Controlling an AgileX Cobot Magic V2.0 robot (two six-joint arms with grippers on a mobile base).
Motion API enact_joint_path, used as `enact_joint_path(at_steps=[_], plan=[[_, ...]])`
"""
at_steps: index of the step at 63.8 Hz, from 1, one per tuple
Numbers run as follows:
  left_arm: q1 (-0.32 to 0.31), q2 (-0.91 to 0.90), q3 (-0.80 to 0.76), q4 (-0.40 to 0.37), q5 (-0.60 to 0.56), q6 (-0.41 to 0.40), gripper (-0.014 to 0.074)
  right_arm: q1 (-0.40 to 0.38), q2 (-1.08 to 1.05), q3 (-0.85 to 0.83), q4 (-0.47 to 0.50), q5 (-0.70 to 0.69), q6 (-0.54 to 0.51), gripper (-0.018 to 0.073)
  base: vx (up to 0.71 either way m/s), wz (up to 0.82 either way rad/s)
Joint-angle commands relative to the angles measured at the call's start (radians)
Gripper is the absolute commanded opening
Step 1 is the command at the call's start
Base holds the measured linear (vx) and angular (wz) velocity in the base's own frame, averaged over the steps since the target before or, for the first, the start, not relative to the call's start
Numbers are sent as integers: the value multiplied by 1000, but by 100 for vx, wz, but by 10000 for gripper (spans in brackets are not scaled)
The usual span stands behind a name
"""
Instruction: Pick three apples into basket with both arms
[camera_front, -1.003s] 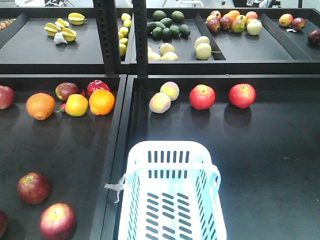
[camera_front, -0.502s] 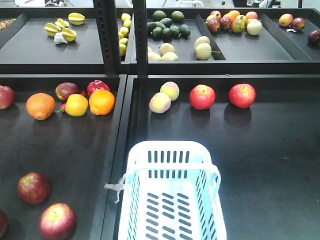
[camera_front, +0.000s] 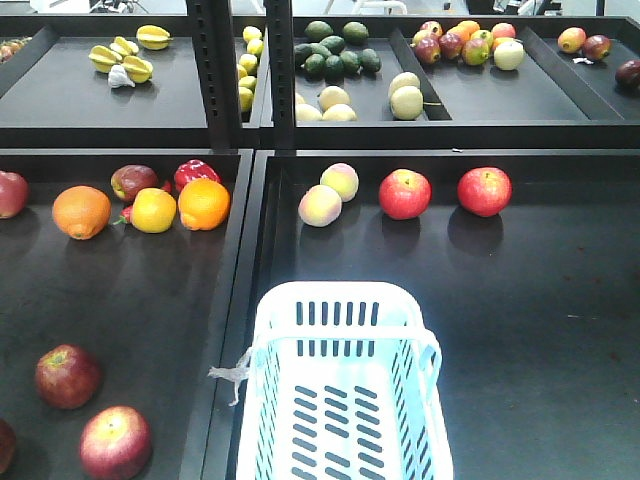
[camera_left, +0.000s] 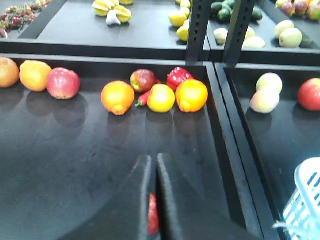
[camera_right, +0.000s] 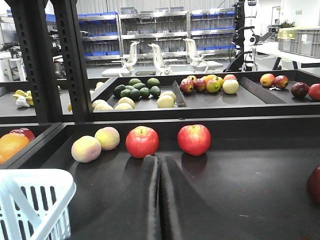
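apples sit by the near left corner of the table, one cut off by the frame; basket at the near edge, front cropped. my left tool and right tool hover low, the left slightly open, the right pressed together.

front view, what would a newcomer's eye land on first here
The pale basket glares bright at bottom centre, nothing showing inside it. Behind it two bright red apples sit side by side at the back of the right tray, while dark red apples lie in the near corner of the left tray.
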Motion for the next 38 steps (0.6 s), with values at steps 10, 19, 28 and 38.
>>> enact_joint_path(at_steps=[10, 19, 28, 38], plan=[[2, 11, -33, -6, -47, 1, 362, -8, -11, 14, -6, -78, 2, -9, 0, 0], [2, 11, -33, -6, -52, 9, 584, -8, -11, 14, -6, -78, 2, -9, 0, 0], [-3, 14, -33, -70, -88, 172, 692, -8, -11, 14, -6, -78, 2, -9, 0, 0], [-74, 79, -43, -286, -107, 523, 685, -8, -11, 14, -6, -78, 2, -9, 0, 0]])
